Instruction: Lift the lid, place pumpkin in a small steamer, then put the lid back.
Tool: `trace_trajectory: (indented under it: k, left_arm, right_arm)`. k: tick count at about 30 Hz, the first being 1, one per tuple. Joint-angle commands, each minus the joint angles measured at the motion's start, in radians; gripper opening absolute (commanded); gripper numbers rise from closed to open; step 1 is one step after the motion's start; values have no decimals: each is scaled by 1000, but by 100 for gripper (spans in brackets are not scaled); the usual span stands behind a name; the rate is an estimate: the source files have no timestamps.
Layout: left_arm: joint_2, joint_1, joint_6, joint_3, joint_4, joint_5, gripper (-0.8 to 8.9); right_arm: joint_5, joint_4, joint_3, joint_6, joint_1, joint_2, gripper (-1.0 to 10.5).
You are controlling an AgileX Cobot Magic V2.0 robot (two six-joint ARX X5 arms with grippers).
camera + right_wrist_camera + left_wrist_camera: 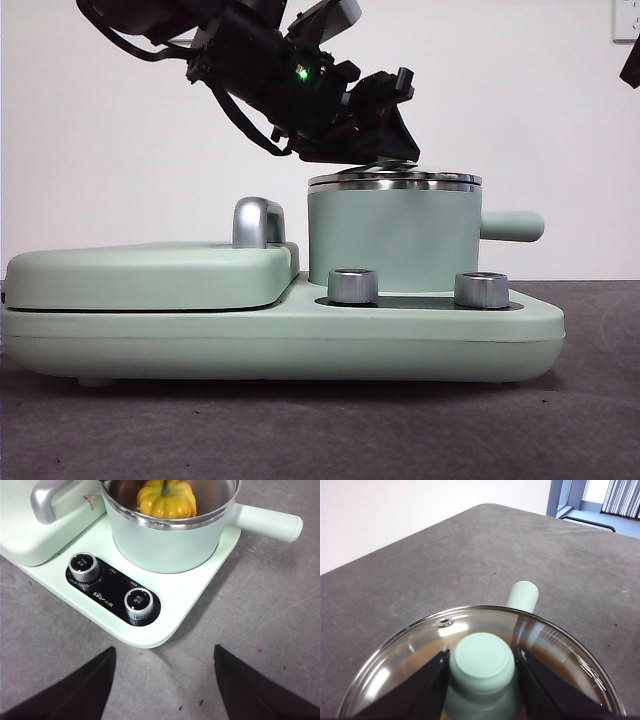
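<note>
Left gripper [481,680] fingers parted around the lid [410,655] knob
Lid sits level, centred on the small steamer [392,240] rim, pumpkin [166,498] inside; right gripper [165,690] waits, jaws apart

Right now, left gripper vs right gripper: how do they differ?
The left gripper is part open around the lid's knob, while the right gripper is open and holds nothing. The left gripper sits over the small steamer, the lid at its rim; the right gripper hangs apart from it, above the bare table in front of the dials. Both have two black jaws.
</note>
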Motion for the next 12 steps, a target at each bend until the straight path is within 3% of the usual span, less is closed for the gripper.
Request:
trace_trajectory:
  k: [1,7,12]
  left_arm:
    - [-31,-8,-11,14,5,-4,219]
    - [-133,5,-13,14,-99,-8,219]
    - [-245,34,-58,14,-317,-19,260]
  right_arm:
    - [1,6,5,11,7,5,301]
    - [0,14,5,10,7,5,301]
    - [-10,24,5,10,7,5,304]
